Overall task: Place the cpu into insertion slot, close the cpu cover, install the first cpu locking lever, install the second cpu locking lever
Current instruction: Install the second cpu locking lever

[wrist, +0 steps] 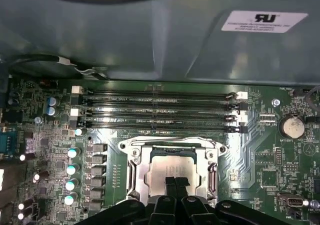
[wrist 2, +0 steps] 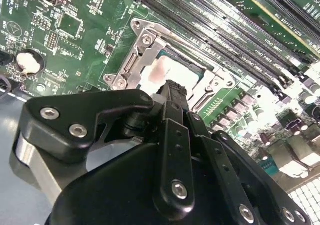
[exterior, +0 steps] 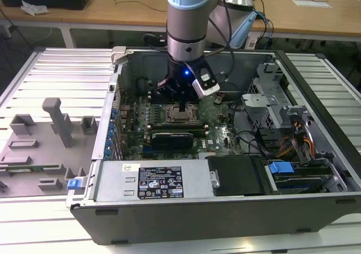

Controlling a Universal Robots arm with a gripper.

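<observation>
1. Exterior view. An open computer case (exterior: 225, 220) lies on a ribbed metal table (exterior: 56, 84). The arm (exterior: 186, 28) reaches down into the case, and the tool (exterior: 181, 99) hangs directly above the insertion slot (exterior: 181, 114) on the green motherboard (exterior: 220, 132). The slot sits between the case's rear wall and a dark expansion card (exterior: 172, 137). A grey fixture block (exterior: 59, 121) stands on the table outside the case, well apart from the slot, toward the exterior view's left.

2. Second wrist view. The black tool (wrist 2: 172, 91) has its fingertips drawn together, meeting just over the cpu (wrist 2: 167, 75). The cpu, a pale metallic square, lies flat within the silver rim of the insertion slot (wrist 2: 131, 67). Long black memory slots (wrist 2: 225, 40) run beside the socket. A round coin cell (wrist 2: 25, 61) sits on the board, well apart from the slot.

3. First wrist view. The closed fingertips (wrist: 171, 185) of the tool (wrist: 176, 182) overlap the near edge of the cpu (wrist: 170, 167); whether they touch it cannot be told. The cpu rests seated in the insertion slot (wrist: 131, 177), whose metal frame surrounds it on all visible sides. Four memory slots (wrist: 160, 110) lie between the socket and the grey case wall (wrist: 150, 40). A row of capacitors (wrist: 72, 177) stands beside the slot.
</observation>
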